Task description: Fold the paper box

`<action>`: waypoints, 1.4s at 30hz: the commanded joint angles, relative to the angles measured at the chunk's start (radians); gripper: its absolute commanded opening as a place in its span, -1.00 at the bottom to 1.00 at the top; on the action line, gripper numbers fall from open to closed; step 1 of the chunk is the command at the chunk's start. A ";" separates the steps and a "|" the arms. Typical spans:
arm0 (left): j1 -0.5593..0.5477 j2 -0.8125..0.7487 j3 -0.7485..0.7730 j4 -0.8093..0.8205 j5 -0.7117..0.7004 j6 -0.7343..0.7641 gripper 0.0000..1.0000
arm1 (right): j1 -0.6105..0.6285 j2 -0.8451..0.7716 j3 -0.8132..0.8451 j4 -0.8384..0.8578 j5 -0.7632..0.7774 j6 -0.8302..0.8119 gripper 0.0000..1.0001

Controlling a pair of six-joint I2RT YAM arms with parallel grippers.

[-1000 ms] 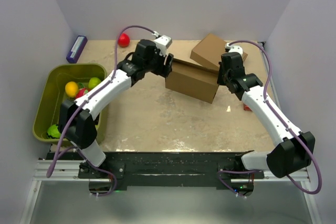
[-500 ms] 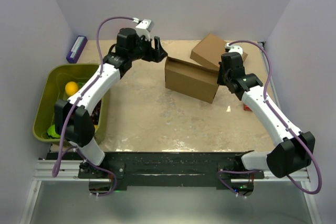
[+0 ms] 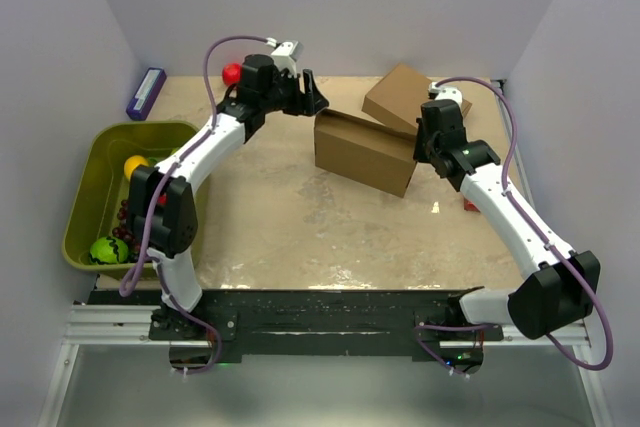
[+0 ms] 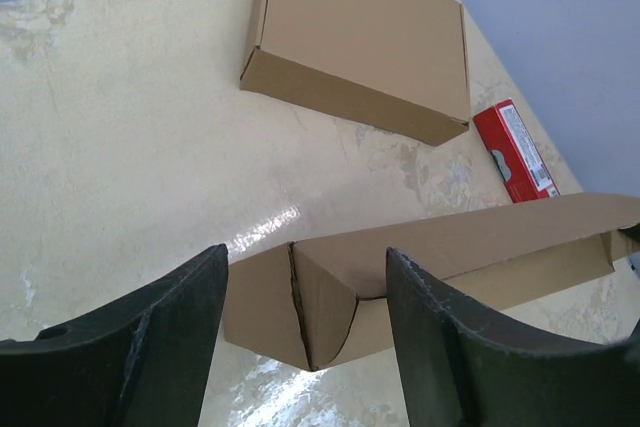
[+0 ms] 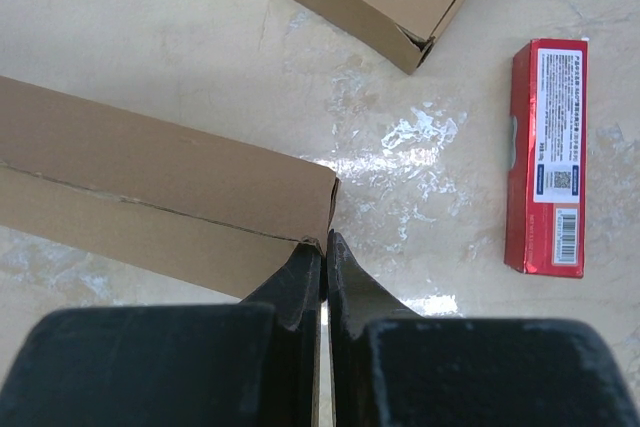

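Nearest to the arm bases, at 9 o'clock of the table [image 3: 300, 232], stands a green bin [image 3: 75, 217]. It holds a yellow ball [image 3: 135, 166], a green ball [image 3: 106, 249] and some dark fruit that is too small to name. At 3 o'clock, a small red pack [image 5: 545, 157] lies flat on the table, apart from the cartons.

The paper box [image 3: 365, 152] rests a little beyond the middle of the table, toward 1 o'clock. It is a shallow formed carton with its long side facing the bases. In the left wrist view, the end facing the camera shows a seam and a curved flap edge.

The right gripper [image 5: 324, 245] is at the 3 o'clock end of this box. Its 2 fingers are pressed together and their tips touch the corner of the box. It cannot be told whether a thin edge of cardboard is between them.

The left gripper [image 4: 305, 259] hangs in the air just beyond the 11 o'clock corner of the box. Its jaws are wide apart and hold nothing.

A second carton [image 3: 405, 95] lies at 1 o'clock of the paper box, near it but apart. At the far edge, a red ball [image 3: 232, 74] sits at 11 o'clock and a purple box [image 3: 146, 92] at 10 o'clock.
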 commanded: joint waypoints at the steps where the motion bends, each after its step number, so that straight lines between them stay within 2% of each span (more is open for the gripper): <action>1: 0.000 0.014 0.029 0.051 0.024 -0.011 0.29 | 0.006 0.039 -0.045 -0.147 -0.047 0.009 -1.00; 3: 0.000 0.008 -0.005 0.057 0.020 -0.007 0.21 | 0.007 0.039 -0.045 -0.146 -0.045 0.009 -1.00; 11: 0.000 -0.008 -0.175 0.094 0.005 -0.001 0.06 | 0.007 0.045 -0.041 -0.143 -0.051 0.012 -1.00; 18: 0.002 -0.020 -0.229 0.094 -0.048 0.025 0.05 | 0.006 0.042 -0.037 -0.138 -0.065 0.016 -1.00; 23: 0.002 0.008 -0.248 0.141 -0.037 0.029 -0.06 | 0.006 0.039 -0.048 -0.098 -0.103 0.004 -1.00; 27: 0.002 0.006 -0.264 0.169 -0.014 0.013 -0.17 | 0.006 0.031 -0.047 -0.098 -0.125 0.010 -0.84; 31: 0.002 -0.006 -0.266 0.181 0.006 0.006 -0.30 | 0.006 0.019 -0.034 -0.111 -0.131 0.024 -0.83; 35: 0.002 -0.041 -0.306 0.216 0.023 -0.024 -0.32 | 0.007 0.027 -0.027 -0.103 -0.178 0.047 -0.77; 37: 0.002 -0.060 -0.332 0.236 0.029 -0.031 -0.34 | 0.007 0.034 -0.031 -0.097 -0.185 0.052 -0.85; 38: 0.002 -0.064 -0.338 0.239 0.029 -0.036 -0.35 | 0.007 0.037 -0.031 -0.098 -0.179 0.053 -1.00; 42: 0.002 -0.093 -0.360 0.247 0.028 -0.036 -0.37 | 0.006 0.045 -0.037 -0.104 -0.162 0.055 -1.00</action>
